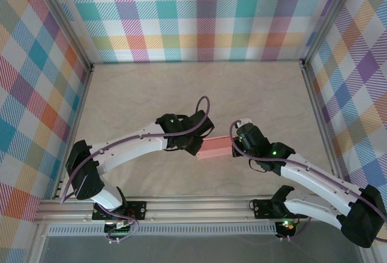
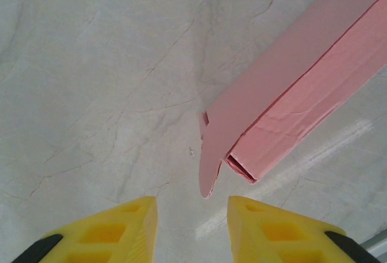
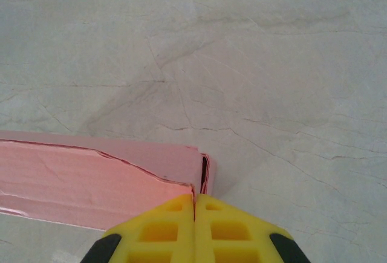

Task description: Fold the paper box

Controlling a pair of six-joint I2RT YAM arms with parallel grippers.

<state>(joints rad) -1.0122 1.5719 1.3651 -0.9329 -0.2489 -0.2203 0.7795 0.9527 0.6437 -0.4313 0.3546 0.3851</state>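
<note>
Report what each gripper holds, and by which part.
The right gripper, shut, seems to pinch the paper box by a wall edge at its end corner. The left gripper holds nothing; its jaws stand apart, short of it.

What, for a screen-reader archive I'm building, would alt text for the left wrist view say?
A salmon-pink paper box, folded into a long sleeve with an open end and a loose flap, runs from upper right to centre over a marbled table. Below it, the left end effector has its yellow fingertips apart, touching nothing.
</note>
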